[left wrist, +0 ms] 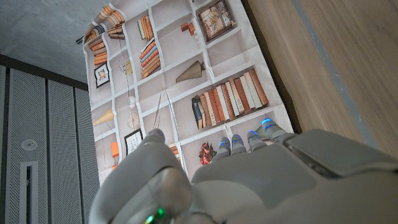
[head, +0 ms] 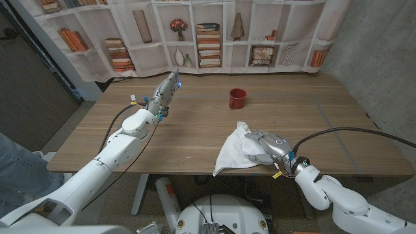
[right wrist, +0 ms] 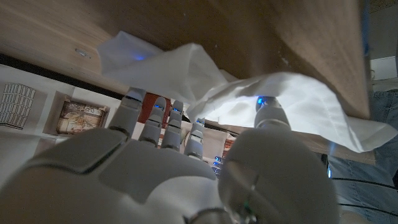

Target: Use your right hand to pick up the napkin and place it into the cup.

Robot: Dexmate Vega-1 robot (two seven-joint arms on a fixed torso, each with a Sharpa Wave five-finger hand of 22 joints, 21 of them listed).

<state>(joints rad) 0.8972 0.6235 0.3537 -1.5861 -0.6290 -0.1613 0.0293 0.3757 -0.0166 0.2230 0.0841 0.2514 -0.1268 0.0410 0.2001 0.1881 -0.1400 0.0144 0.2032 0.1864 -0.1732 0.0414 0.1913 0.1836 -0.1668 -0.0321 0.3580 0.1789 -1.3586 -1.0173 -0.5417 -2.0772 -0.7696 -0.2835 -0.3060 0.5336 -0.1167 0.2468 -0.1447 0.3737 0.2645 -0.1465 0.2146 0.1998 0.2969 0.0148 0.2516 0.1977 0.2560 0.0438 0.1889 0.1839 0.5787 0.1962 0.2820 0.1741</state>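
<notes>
Lying crumpled on the counter [head: 305,110] near its front edge, the napkin [head: 235,151] ran with its long axis from a raised peak at roughly 1 o'clock down to a corner at 7 o'clock that reached the counter's lip. The right hand [head: 268,147] was at the napkin's 3 o'clock side, on the cloth. In the right wrist view its fingers [right wrist: 163,118] reached up against the napkin [right wrist: 261,99] with the thumb tip on top of the cloth; thumb and fingers were still spread apart, not yet pinching it.

The cup [head: 237,98], red and upright, stood at about 12 o'clock from the napkin, farther back on the counter and well apart from it. Judged from this layout, the coming move would have to carry the cloth away from the robot, slightly toward its left, and the trailing 7 o'clock corner could drag or miss the rim.

The left hand [head: 165,91] was raised well apart at about 10 o'clock, fingers extended together, holding nothing.
</notes>
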